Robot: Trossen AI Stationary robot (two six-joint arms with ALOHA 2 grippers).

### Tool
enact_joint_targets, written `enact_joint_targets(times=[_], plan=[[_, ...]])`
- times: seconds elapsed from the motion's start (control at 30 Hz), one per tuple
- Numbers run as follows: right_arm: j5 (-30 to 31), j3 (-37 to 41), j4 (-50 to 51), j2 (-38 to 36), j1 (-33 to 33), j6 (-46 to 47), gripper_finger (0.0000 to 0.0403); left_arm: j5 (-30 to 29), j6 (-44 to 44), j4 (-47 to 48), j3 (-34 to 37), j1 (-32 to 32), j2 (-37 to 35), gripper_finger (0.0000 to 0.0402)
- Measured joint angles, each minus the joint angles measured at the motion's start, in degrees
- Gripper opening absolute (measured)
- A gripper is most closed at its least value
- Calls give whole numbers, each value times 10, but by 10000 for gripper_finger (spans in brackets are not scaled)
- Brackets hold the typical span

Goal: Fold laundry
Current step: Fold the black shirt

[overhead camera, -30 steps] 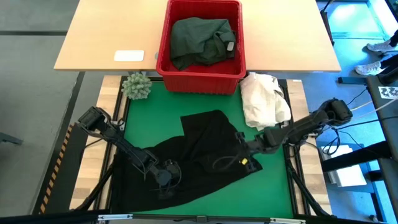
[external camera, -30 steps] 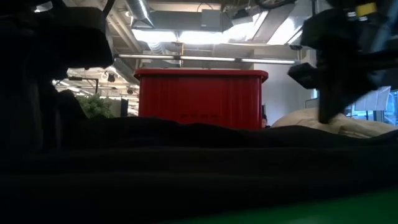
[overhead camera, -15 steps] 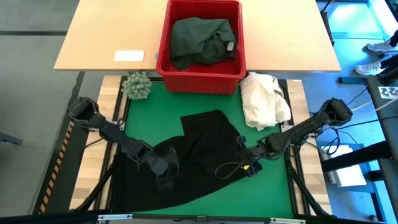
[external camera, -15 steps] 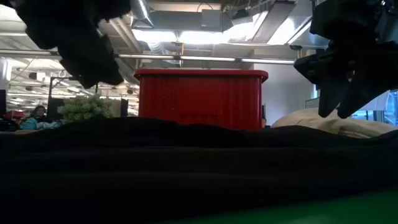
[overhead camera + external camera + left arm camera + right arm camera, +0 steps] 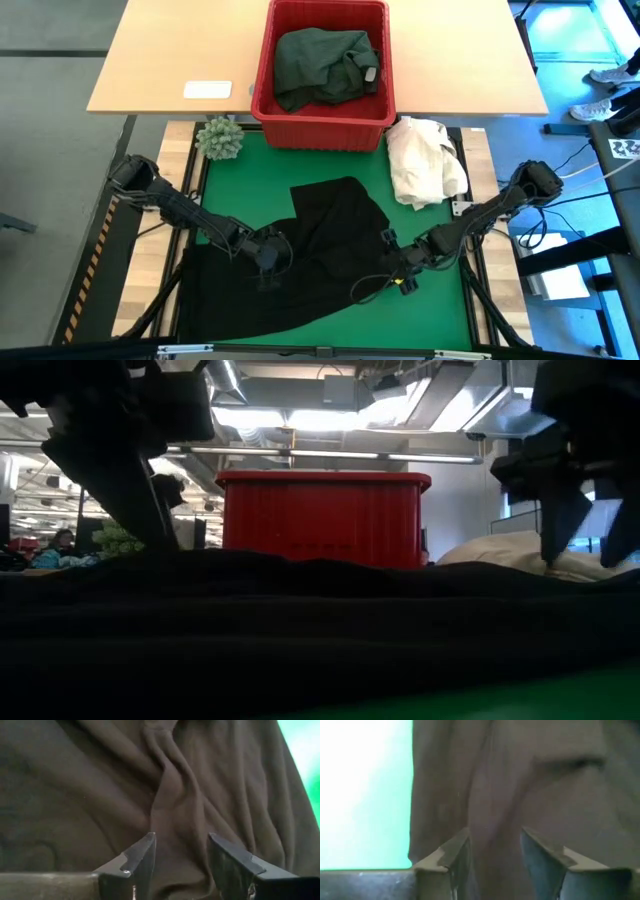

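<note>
Laundry for this task lies in two places: a black garment (image 5: 310,265) is spread out, with wrinkles, on the green mat (image 5: 440,310) of the near counter, and a dark green garment (image 5: 322,62) sits crumpled inside the red basket (image 5: 262,95) on the wooden counter (image 5: 170,55) behind it. The left pincer (image 5: 268,256) is low over the left part of the black garment; in the left wrist view its two dark fingers (image 5: 137,862) stand apart with a moderate gap, and a raised fold of the cloth runs between them, but they do not press it. The right pincer (image 5: 400,268) is over the right edge of the same garment, close to where the cloth meets the mat; its fingers (image 5: 452,857) are also parted to a medium width and hold nothing, with dark cloth directly under them and the bright green surface to one side. A cream-white cloth heap (image 5: 425,160) rests on the mat beside the basket, apart from the black garment. A small green plant-like ball (image 5: 220,138) is at the far left corner of the mat, and a flat white object (image 5: 207,89) lies on the wooden counter.
</note>
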State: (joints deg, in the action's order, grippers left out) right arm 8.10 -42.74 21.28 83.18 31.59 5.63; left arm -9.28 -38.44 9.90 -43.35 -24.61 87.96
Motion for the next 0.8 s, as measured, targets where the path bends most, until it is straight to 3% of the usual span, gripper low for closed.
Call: enact_joint_targets(times=[0.33, 0.47, 0.6, 0.8], plan=[[7, 0, -3, 47, -1, 4, 179, 9, -4, 2, 0, -1, 0, 172], [51, 0, -2, 47, -1, 9, 172, 15, -5, 2, 0, -1, 0, 171], [76, 0, -2, 47, -1, 13, 126, 15, -17, 2, 0, -1, 0, 171], [80, -14, 16, 47, -1, 11, 14, 22, -17, 2, 0, -2, 0, 171]])
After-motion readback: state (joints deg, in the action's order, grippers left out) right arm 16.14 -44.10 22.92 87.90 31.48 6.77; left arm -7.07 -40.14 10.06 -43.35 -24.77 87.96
